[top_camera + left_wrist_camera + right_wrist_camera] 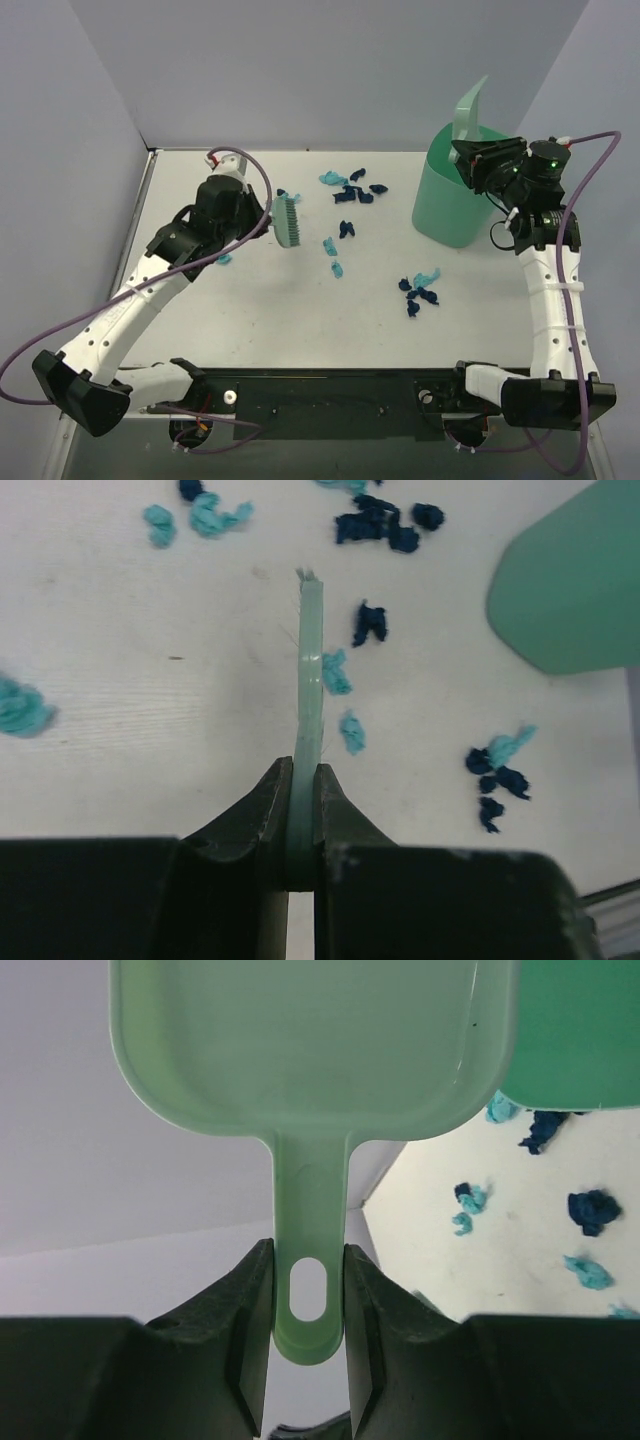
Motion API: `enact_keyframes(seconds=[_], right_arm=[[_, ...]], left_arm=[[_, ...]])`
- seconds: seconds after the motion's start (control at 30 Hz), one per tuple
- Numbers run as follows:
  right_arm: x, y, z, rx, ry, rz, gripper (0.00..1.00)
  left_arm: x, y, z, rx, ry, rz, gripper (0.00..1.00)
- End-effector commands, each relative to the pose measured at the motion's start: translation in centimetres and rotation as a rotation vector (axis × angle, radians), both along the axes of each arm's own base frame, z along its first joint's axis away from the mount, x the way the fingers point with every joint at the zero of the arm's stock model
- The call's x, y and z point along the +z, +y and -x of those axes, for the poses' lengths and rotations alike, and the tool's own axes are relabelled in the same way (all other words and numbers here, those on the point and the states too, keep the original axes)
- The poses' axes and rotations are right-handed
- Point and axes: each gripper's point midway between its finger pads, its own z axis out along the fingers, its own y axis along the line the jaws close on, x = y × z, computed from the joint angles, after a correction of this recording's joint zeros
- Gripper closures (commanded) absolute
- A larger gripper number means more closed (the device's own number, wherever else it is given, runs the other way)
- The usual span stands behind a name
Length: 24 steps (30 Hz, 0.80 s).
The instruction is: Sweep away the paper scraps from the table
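Observation:
Teal-blue and navy paper scraps lie in clusters on the white table [250, 320]: one at the back [350, 188], a few in the middle [338, 245], one at the right [420, 288] and one bit by the left arm [222, 260]. My left gripper [266, 222] [303, 780] is shut on the handle of a green hand brush [288, 220] [311, 680], left of the middle scraps [340, 700]. My right gripper [482, 160] [308, 1260] is shut on the handle of a light green dustpan [470, 110] [310, 1050], held up above the table at the back right.
A green bin [445, 205] [575, 590] [575, 1030] stands at the back right, just below the raised dustpan. Grey walls close the table at the back and on both sides. Both arm bases sit at the near edge.

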Motion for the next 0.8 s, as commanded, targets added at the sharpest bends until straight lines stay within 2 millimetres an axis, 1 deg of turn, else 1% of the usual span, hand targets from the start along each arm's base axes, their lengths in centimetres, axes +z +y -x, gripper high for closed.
enact_keyframes(seconds=[0.0,0.03,0.07,0.1,0.13,0.17,0.2,0.23,0.27,0.3,0.33,0.37,0.4,0.43,0.47,0.5,0.53,0.57,0.6,0.63,0.67,0.77], right_arm=[[2.5,1.4,3.5,0.124,-0.087,0.270,1.00],[2.2,1.5,3.9,0.136,-0.069,0.299,1.00],[2.6,1.6,4.4,0.151,-0.083,0.348,1.00],[2.5,1.8,4.9,0.160,-0.072,0.368,1.00],[2.9,1.6,5.2,0.156,-0.082,0.411,1.00],[2.5,2.0,5.8,0.170,-0.060,0.432,1.00],[3.0,2.6,6.2,0.191,-0.079,0.467,1.00],[2.6,2.6,6.5,0.187,-0.058,0.487,1.00],[2.9,3.0,7.0,0.204,-0.066,0.511,1.00],[3.0,3.0,7.1,0.202,-0.067,0.523,1.00],[2.9,3.4,7.3,0.215,-0.066,0.533,1.00],[2.9,3.4,7.3,0.215,-0.064,0.538,1.00],[2.7,3.6,7.4,0.225,-0.061,0.545,1.00],[2.3,3.5,7.4,0.219,-0.049,0.552,1.00],[2.3,3.6,7.6,0.224,-0.052,0.567,1.00],[2.0,3.4,7.6,0.214,-0.044,0.579,1.00],[1.8,3.5,7.8,0.222,-0.040,0.593,1.00],[1.7,3.5,7.8,0.221,-0.035,0.599,1.00],[1.5,3.6,7.9,0.230,-0.033,0.613,1.00],[1.3,3.5,8.0,0.227,-0.025,0.624,1.00],[1.0,3.5,8.1,0.232,-0.015,0.641,1.00],[0.2,3.3,8.2,0.237,0.000,0.670,1.00]], left_arm=[[4.0,-7.3,0.3,-0.090,-0.090,0.355,1.00],[3.8,-8.9,0.7,-0.100,-0.080,0.401,1.00],[3.7,-9.8,0.8,-0.111,-0.081,0.423,1.00],[3.6,-11.7,1.1,-0.129,-0.073,0.471,1.00],[3.3,-12.6,1.3,-0.137,-0.064,0.489,1.00],[2.9,-14.4,1.6,-0.153,-0.051,0.520,1.00],[2.7,-15.3,1.7,-0.162,-0.044,0.535,1.00],[2.3,-17.1,2.0,-0.184,-0.034,0.557,1.00],[2.4,-18.2,2.5,-0.194,-0.031,0.579,1.00],[1.4,-19.1,2.2,-0.192,-0.013,0.571,1.00],[1.7,-20.2,2.5,-0.204,-0.011,0.602,1.00],[0.0,-21.1,2.4,-0.204,0.023,0.585,1.00],[0.8,-22.3,2.7,-0.228,0.017,0.626,1.00],[-0.6,-23.2,2.5,-0.230,0.040,0.611,1.00],[-0.6,-24.4,3.1,-0.249,0.046,0.628,1.00],[-1.8,-25.2,3.1,-0.251,0.062,0.619,1.00],[-1.7,-26.2,3.4,-0.266,0.063,0.636,1.00],[-3.0,-27.0,3.4,-0.268,0.084,0.628,1.00],[-3.5,-28.1,3.6,-0.285,0.102,0.646,1.00],[-4.0,-28.7,3.7,-0.291,0.111,0.650,1.00],[-4.5,-29.8,3.9,-0.309,0.125,0.664,1.00],[-5.4,-31.4,4.0,-0.331,0.149,0.685,1.00]])
